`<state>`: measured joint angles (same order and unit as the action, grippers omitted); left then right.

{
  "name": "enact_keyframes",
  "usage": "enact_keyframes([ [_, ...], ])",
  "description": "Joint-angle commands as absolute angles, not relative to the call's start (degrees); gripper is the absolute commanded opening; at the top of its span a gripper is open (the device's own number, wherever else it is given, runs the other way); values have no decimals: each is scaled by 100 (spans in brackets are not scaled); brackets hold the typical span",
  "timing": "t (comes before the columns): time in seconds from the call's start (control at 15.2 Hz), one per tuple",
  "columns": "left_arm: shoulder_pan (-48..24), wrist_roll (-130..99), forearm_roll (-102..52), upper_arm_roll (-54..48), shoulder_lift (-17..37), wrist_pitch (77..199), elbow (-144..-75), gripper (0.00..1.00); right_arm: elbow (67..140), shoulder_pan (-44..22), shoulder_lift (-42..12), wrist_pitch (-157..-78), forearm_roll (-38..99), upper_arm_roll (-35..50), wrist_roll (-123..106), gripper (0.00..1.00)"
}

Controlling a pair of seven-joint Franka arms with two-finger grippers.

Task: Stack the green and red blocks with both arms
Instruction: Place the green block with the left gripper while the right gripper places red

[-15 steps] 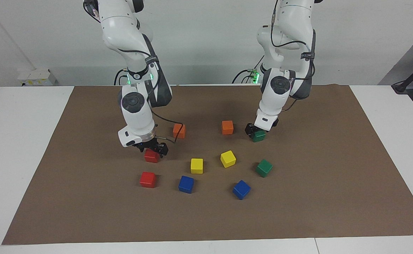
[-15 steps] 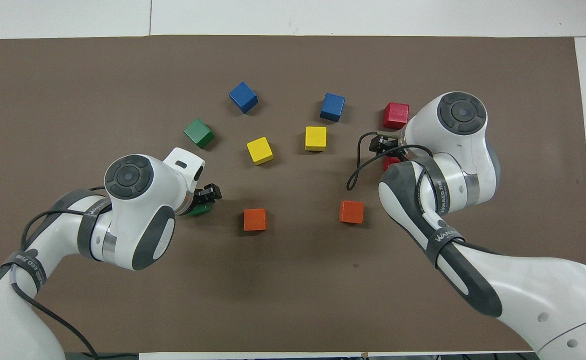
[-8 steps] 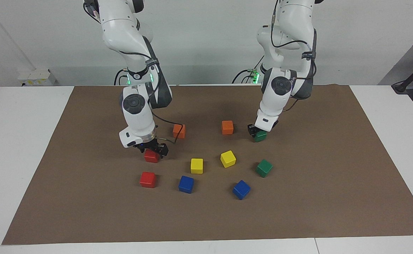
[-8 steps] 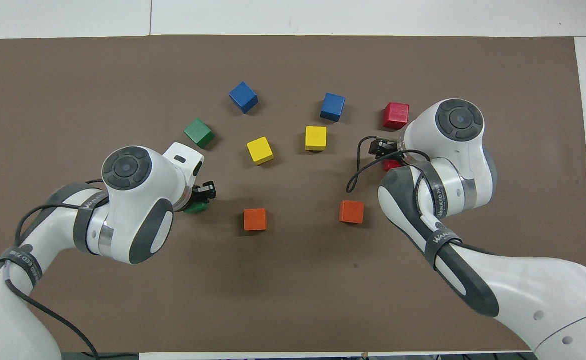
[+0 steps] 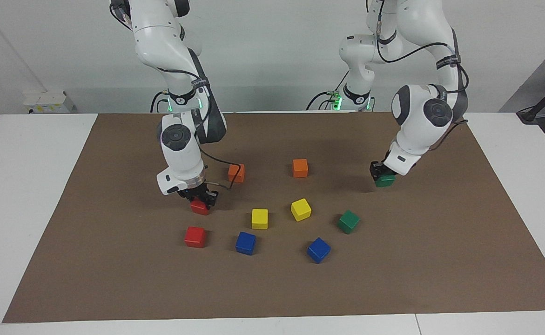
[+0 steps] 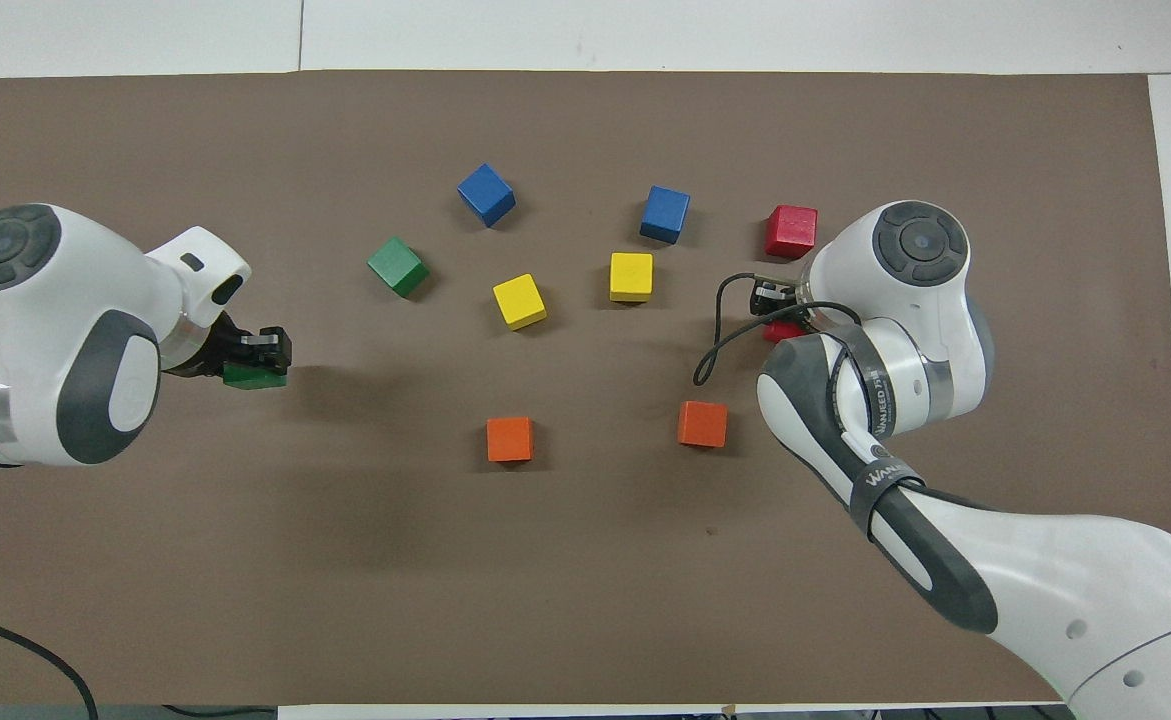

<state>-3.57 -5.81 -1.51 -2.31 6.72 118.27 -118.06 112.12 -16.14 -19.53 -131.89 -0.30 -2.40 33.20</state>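
1. The left gripper [image 5: 383,175], fingers closed on a green block [image 5: 385,181], had carried it away from the orange cubes toward the left arm's end of the brown mat [image 5: 463,242]; in the facing view it hung low at 2 o'clock from the free green block [image 5: 348,221].
2. The right gripper [image 5: 201,197] had just clamped its fingers on a red block [image 5: 200,207], which still sat on the mat at 12 o'clock from the second red block [image 5: 195,237].
3. Judged: both pickups secured; stacking remained undone.
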Motion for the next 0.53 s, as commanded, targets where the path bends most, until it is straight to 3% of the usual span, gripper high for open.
enact_keyframes([
  [0.0, -185, -316, -114, -290, 589, 11917, -11996, 0, 11285, -1547, -1934, -13263, 35, -237, 3086, 0],
  [0.46, 114, 140, -97, -281, 545, 12348, -12243, 0, 11057, -740, -1556, -12393, 35, -264, 837, 0],
])
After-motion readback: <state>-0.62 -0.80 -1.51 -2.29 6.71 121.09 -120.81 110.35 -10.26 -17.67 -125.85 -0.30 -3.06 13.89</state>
